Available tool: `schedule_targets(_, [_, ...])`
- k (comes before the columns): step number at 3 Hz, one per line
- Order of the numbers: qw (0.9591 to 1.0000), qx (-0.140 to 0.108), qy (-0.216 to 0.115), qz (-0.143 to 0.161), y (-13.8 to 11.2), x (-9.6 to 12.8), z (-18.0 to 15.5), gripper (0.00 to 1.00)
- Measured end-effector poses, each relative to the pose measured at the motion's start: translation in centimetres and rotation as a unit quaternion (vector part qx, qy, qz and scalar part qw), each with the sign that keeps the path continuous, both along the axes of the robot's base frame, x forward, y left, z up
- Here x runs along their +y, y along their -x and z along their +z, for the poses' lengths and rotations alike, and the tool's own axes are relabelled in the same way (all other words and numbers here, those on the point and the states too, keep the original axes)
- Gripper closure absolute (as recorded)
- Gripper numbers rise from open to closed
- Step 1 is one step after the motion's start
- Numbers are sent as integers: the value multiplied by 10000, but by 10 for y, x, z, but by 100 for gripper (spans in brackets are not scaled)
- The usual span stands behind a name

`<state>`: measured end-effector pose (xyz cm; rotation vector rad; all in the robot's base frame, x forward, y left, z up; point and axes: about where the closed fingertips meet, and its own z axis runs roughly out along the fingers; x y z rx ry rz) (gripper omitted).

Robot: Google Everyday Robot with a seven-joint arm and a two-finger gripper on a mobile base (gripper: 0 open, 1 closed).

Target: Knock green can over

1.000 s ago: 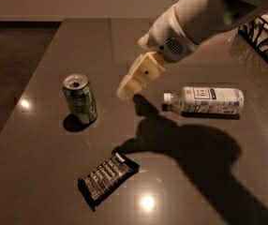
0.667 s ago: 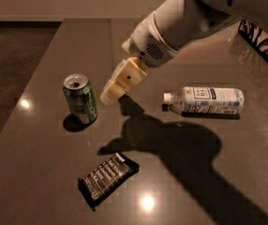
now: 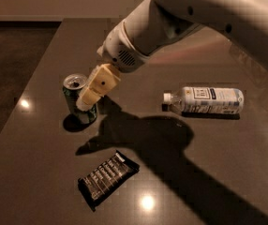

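Note:
The green can stands upright on the dark table at the left, its silver top with pull-tab showing. My gripper reaches down from the upper right on the white arm. Its cream fingers are wide open with nothing between them. They lie against the can's right side and cover part of it. The can looks about upright, perhaps leaning slightly.
A clear plastic bottle with a white label lies on its side to the right. A dark snack bar wrapper lies in front of the can. The table's left edge runs close to the can, with dark floor beyond.
My gripper has moved left and down from beside the bottle to the can's right side. The can, the bottle and the wrapper stay where they were.

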<state>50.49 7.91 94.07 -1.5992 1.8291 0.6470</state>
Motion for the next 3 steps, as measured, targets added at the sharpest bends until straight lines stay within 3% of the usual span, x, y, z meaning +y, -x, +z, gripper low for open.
schedule_targets(3, [9991,137,84,394,11,39,-21,0])
